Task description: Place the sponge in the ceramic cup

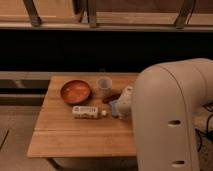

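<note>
- Nearest the camera, on the right, the robot arm (170, 120) filled the frame with its broad pale casing and hid that side of the wooden table (80, 140).
- Toward the table's middle, a white labelled bottle (85, 111) lay on its side, with a tiny white piece (104, 113) just beside its right end.
- Right of that piece, the gripper (121, 106) was down at the tabletop beside the arm's casing, its fingers drawn in narrow on the sponge (114, 107) — a blue-grey slab showing at the gripper's left side, low at the tabletop.
- Just behind the sponge, a small dark brown lump (111, 98) lay on the wood.
- Farther back and to the left, an orange-red bowl (76, 91) stood upright.
- Right of the bowl and near it, the ceramic cup (104, 86) stood upright — apart from the sponge, behind and slightly left of it.
- Beyond the table, a dark wall (100, 50) ran across, topped by wooden rails (120, 17).
</note>
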`<state>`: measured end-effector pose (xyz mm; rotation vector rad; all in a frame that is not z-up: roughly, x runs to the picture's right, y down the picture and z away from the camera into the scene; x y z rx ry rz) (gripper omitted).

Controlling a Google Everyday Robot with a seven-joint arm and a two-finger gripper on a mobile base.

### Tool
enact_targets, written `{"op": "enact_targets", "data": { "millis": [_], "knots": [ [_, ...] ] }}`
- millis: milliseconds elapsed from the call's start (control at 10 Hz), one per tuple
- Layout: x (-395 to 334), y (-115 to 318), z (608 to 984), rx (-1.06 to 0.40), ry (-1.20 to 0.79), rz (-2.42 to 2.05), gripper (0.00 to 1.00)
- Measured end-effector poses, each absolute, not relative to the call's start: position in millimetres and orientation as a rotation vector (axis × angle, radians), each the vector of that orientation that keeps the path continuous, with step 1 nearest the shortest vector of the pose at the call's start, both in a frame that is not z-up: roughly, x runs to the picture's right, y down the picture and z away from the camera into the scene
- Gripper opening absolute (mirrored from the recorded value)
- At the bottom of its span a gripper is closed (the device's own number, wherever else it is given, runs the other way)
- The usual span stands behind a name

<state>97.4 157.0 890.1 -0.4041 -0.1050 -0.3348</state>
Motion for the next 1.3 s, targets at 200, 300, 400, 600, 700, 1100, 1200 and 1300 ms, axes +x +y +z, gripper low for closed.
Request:
{"op": "enact_targets", "data": {
  "millis": [200,300,400,600,700,1100,1200,1300],
  "knots": [
    [98,143,875,-0.368,-0.095,-0.338,0.0],
    [99,137,864,-0.346,-0.087,-0.34,0.0],
    [99,133,853,-0.329,-0.08,-0.343,0.0],
    [99,129,831,-0.297,-0.064,-0.344,0.0],
    [100,126,819,-0.282,-0.05,-0.345,0.0],
    [103,92,753,-0.144,0.067,-0.389,0.0],
    [100,81,735,-0.096,0.099,-0.409,0.0],
    [94,76,725,-0.065,0.118,-0.432,0.0]
  ]
}}
